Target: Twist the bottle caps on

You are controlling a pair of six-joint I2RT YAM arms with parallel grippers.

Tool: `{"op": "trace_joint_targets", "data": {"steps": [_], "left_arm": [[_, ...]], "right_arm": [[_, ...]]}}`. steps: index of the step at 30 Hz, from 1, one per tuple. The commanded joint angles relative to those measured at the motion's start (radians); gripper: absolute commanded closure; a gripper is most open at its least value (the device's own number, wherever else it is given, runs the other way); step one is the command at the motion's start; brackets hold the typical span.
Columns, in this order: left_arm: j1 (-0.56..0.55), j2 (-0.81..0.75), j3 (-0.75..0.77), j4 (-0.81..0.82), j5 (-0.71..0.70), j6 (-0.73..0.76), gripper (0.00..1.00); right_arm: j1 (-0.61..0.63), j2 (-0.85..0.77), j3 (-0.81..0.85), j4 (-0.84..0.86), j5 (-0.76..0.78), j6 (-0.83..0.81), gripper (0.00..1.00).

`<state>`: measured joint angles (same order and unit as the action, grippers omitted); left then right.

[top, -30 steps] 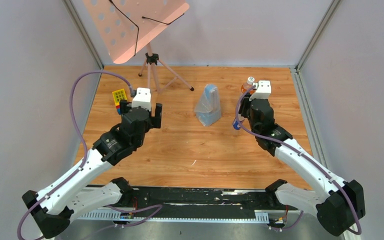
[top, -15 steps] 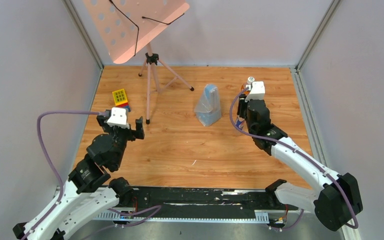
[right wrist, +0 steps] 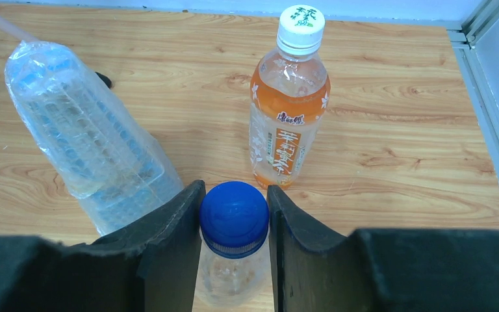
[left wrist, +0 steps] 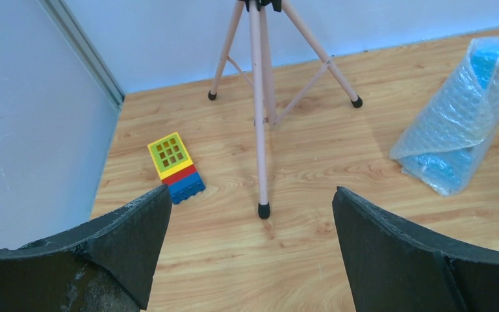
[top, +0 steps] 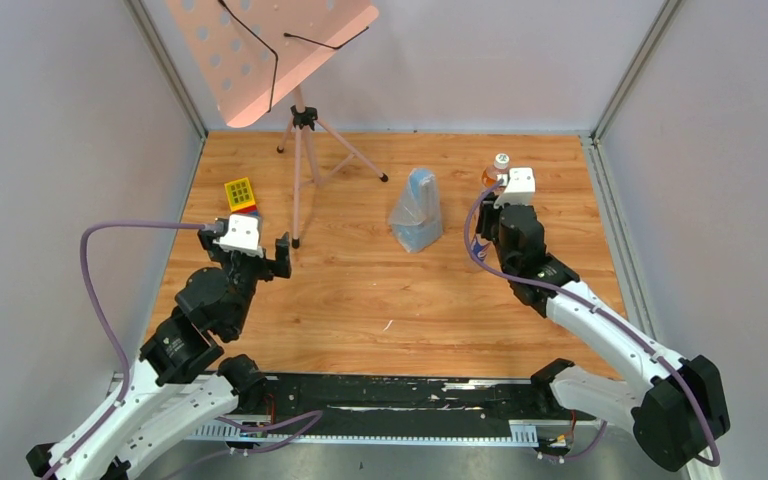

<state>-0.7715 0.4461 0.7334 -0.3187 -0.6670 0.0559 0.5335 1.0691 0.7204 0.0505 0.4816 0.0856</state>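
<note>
- Right gripper (right wrist: 234, 190): jaws closed on the blue cap (right wrist: 234, 218), one finger pressed to each side of it; the grip sits at cap height, above the bottle's shoulder.
- Blue cap: sits on the neck of a clear bottle (right wrist: 230, 281) that stands upright on the wooden table (top: 360, 290); whether it is threaded fully home cannot be told; the bottle's label is hidden in the wrist view.
- Orange bottle (right wrist: 288, 123): upright, just beyond the gripped bottle and slightly to its right, near the table's far right corner; looks empty and carries an orange label; apart from the fingers.
- White cap (right wrist: 301, 25): seated on top of the orange bottle, a small green mark on its face; tightness cannot be judged.
- Left gripper (left wrist: 252, 195): jaws spread wide, nothing between them; held above the left side of the table, well apart from both bottles.
- Bubble-wrap bag (right wrist: 84, 136): bluish and see-through, standing at mid-table, left of the bottles and touching neither.
- Music stand (left wrist: 258, 97): pink tripod legs planted at the far left of the table.
- Toy block (left wrist: 175, 166): yellow, green, red and blue; lies flat near the left wall, beside the tripod.
</note>
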Motion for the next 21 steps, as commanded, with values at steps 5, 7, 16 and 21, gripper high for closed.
{"op": "trace_joint_targets", "data": {"steps": [5,7,16,21], "left_arm": [[0.001,0.016,0.012,0.011,0.024,0.015,0.00],[0.001,0.016,0.013,0.009,0.026,0.015,0.00],[0.001,0.021,0.012,0.007,0.032,0.016,0.00],[0.001,0.023,0.014,0.004,0.038,0.017,0.00]], "right_arm": [[-0.001,-0.031,-0.021,-0.003,-0.020,0.025,0.55],[-0.001,-0.032,-0.021,-0.003,-0.020,0.025,0.54],[-0.001,-0.041,-0.019,-0.008,-0.017,0.028,0.43],[-0.001,-0.044,-0.019,-0.008,-0.012,0.029,0.40]]}}
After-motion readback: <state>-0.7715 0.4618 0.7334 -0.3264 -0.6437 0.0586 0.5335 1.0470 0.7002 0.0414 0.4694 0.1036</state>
